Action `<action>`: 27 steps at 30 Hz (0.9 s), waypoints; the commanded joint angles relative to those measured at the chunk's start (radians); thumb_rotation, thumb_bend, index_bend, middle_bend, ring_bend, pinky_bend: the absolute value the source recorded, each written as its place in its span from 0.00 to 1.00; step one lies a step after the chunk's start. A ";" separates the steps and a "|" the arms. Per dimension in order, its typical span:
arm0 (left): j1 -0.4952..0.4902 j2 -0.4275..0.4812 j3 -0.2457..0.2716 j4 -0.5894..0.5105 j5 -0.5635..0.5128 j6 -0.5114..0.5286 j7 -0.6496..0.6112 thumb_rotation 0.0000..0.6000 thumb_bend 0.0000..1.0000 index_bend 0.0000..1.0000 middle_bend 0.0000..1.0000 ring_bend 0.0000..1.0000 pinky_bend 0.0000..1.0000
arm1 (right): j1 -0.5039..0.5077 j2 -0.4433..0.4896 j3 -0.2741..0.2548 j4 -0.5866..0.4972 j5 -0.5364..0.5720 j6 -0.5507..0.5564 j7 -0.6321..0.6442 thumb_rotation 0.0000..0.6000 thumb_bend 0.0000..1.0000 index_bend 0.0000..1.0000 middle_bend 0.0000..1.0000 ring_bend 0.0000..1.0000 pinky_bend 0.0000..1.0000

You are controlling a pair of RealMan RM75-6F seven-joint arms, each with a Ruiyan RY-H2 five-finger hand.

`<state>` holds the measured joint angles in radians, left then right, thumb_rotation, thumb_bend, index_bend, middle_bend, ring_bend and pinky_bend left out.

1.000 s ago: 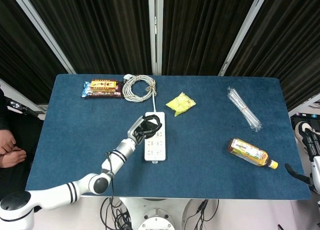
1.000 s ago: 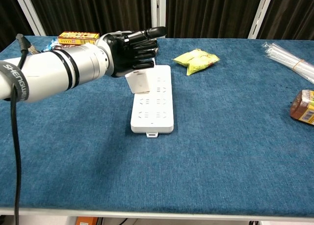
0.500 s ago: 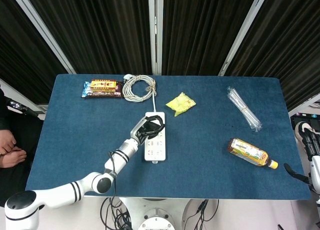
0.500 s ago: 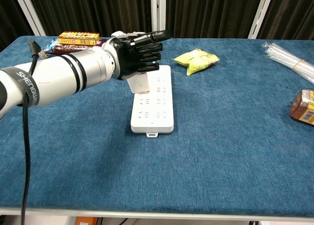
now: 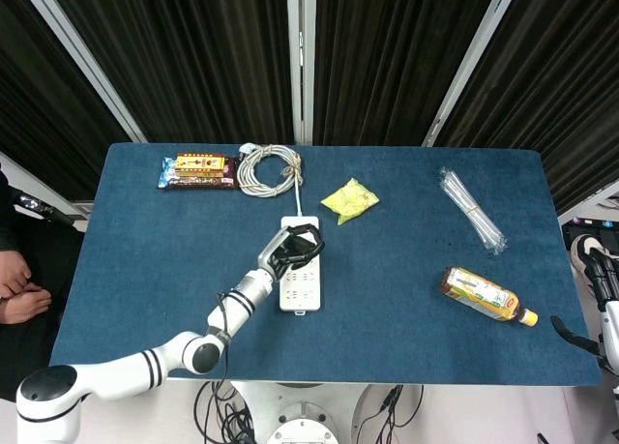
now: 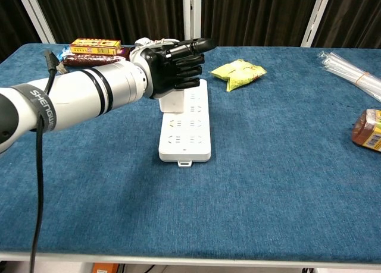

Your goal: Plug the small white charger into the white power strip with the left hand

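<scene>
Moving right, the left hand (image 6: pixel 172 68) presses on the charger (image 6: pixel 172 100), over the power strip (image 6: pixel 187 133).

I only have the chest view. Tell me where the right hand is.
Observer: The right hand is off the right edge of the table, next to the near right corner.
Operator: Report what lies behind the left hand pressing on the small white charger.
Observer: A coiled white cable lies by the far edge. The cord of the white power strip runs up to it.
Operator: Give me the bottle's full lie.
Observer: The bottle lies on its side, with its yellow cap pointing toward the near right corner.
</scene>
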<state>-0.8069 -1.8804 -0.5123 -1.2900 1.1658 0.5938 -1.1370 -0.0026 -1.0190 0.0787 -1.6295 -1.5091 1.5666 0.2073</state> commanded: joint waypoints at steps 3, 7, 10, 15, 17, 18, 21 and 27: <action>-0.004 -0.004 0.002 0.005 -0.005 -0.001 0.003 1.00 0.51 0.91 1.00 0.95 0.99 | -0.001 -0.001 -0.001 0.002 0.002 -0.001 0.003 1.00 0.11 0.00 0.02 0.00 0.00; -0.006 -0.006 0.006 0.011 -0.007 -0.006 0.004 1.00 0.51 0.91 1.00 0.95 0.99 | -0.002 -0.001 -0.001 0.004 0.003 -0.001 0.005 1.00 0.11 0.00 0.02 0.00 0.00; -0.004 -0.006 0.008 0.015 -0.010 -0.007 0.001 1.00 0.51 0.91 1.00 0.95 0.99 | -0.003 -0.001 -0.001 0.004 0.003 0.000 0.005 1.00 0.11 0.00 0.02 0.00 0.00; 0.002 -0.004 0.008 0.016 -0.012 -0.008 -0.007 1.00 0.51 0.91 1.00 0.95 0.99 | -0.004 -0.001 -0.001 0.001 0.000 0.002 0.002 1.00 0.11 0.00 0.02 0.00 0.00; 0.005 -0.001 0.004 0.009 -0.009 -0.002 -0.011 1.00 0.51 0.91 1.00 0.95 0.99 | -0.004 -0.001 -0.001 0.000 -0.001 0.003 0.002 1.00 0.11 0.00 0.02 0.00 0.00; 0.006 0.002 0.001 0.003 -0.006 0.002 -0.011 1.00 0.51 0.91 1.00 0.95 0.99 | -0.004 -0.001 -0.001 0.000 -0.001 0.004 0.001 1.00 0.11 0.00 0.02 0.00 0.00; 0.015 0.024 -0.012 -0.035 0.022 0.038 -0.008 1.00 0.51 0.90 0.99 0.94 0.98 | -0.007 0.000 -0.001 -0.001 -0.003 0.009 0.002 1.00 0.11 0.00 0.02 0.00 0.00; 0.053 0.130 -0.034 -0.150 0.097 0.133 0.027 1.00 0.51 0.79 0.86 0.82 0.89 | -0.009 0.006 0.000 0.001 -0.007 0.016 0.011 1.00 0.11 0.00 0.02 0.00 0.00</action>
<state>-0.7715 -1.7900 -0.5352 -1.4014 1.2354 0.6940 -1.1270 -0.0119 -1.0133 0.0786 -1.6292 -1.5163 1.5826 0.2177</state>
